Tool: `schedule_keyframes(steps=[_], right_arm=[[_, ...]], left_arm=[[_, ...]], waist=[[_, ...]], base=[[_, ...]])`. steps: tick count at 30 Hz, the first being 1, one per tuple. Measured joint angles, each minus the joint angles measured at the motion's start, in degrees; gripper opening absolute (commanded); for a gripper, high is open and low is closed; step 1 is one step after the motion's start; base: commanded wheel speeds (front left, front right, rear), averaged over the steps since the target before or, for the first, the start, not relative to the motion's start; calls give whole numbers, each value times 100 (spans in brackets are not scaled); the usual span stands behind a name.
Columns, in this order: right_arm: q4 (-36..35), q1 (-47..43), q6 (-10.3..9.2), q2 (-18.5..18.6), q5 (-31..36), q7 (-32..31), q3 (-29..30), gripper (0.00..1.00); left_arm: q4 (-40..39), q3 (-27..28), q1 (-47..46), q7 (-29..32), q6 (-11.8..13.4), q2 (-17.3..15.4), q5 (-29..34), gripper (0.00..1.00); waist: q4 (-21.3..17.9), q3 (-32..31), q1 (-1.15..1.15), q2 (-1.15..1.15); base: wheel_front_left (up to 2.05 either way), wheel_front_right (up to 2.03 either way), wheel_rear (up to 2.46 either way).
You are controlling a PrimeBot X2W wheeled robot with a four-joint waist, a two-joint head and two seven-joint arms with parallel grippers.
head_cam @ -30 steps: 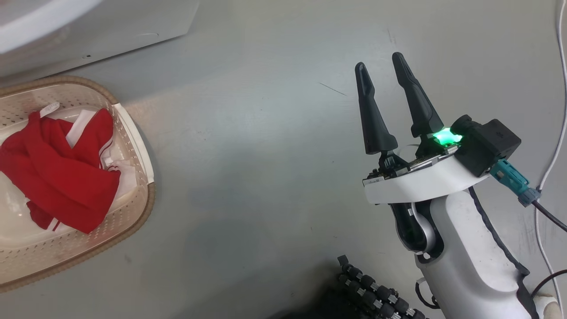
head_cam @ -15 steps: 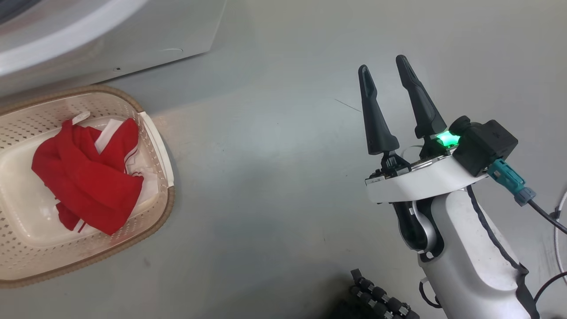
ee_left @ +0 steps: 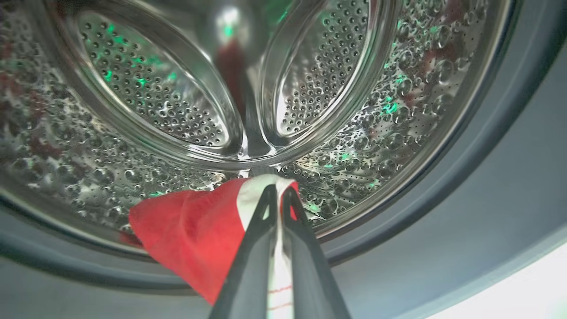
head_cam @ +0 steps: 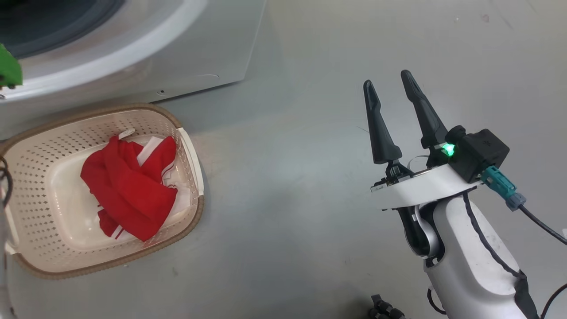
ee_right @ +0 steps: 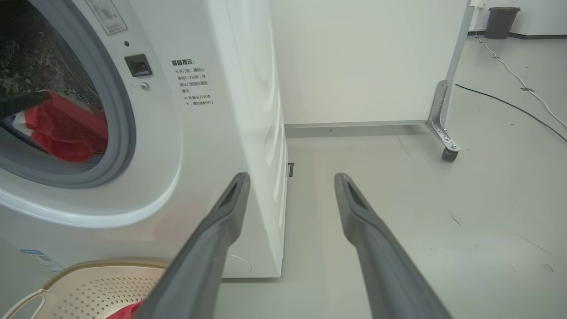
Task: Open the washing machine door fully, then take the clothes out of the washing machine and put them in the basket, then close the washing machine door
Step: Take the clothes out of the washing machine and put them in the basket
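Inside the washing machine, the left gripper is pinched tight on a red garment, both fingers closed on the white band of the cloth. The garment lies on the lower lip of the steel drum and drapes over the grey rubber ring of the machine's mouth. In the right wrist view the mouth stands uncovered, with the red cloth low in it. On the machine's white front, right of the mouth, are a small dark latch socket and a block of printed text.

On the floor just in front of the machine stands the basket, close under the mouth. More red clothes are heaped in its right half, with white stripes and trim showing.

Well to the right of the machine, and apart from the basket, the right gripper hangs over bare floor. Its fingers are spread wide with nothing between them, and they point toward the machine's right front corner. A green light glows at its base. Beyond the machine's right side stands a white panel on a castor, and a white cable runs along the floor past it
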State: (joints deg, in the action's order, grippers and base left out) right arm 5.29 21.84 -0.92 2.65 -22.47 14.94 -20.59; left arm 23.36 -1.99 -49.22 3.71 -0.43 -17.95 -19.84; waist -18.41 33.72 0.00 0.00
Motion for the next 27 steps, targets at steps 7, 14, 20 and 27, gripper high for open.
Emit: schedule_keyframes(steps=[7,14,20,27], right_arm=[[152,-158,55,4,155,0,78,100],[318,-392,86,8,263,0,152,100],[460,-610,143,26,450,-1,255,100],[575,-842,188,42,499,0,316,100]], left_arm=[[-203,11,717,-533,57,269,-34,0],[-513,-42,1298,-983,73,508,-35,0],[-758,-178,1695,-1251,71,680,-34,0],[-1165,-202,2005,-1513,115,746,-30,0]], waist=[[227,-373,0,0],[420,-792,0,0],[567,-1172,0,0],[728,-1613,0,0]], base=[[0,0,0],[0,0,0],[0,0,0],[0,0,0]])
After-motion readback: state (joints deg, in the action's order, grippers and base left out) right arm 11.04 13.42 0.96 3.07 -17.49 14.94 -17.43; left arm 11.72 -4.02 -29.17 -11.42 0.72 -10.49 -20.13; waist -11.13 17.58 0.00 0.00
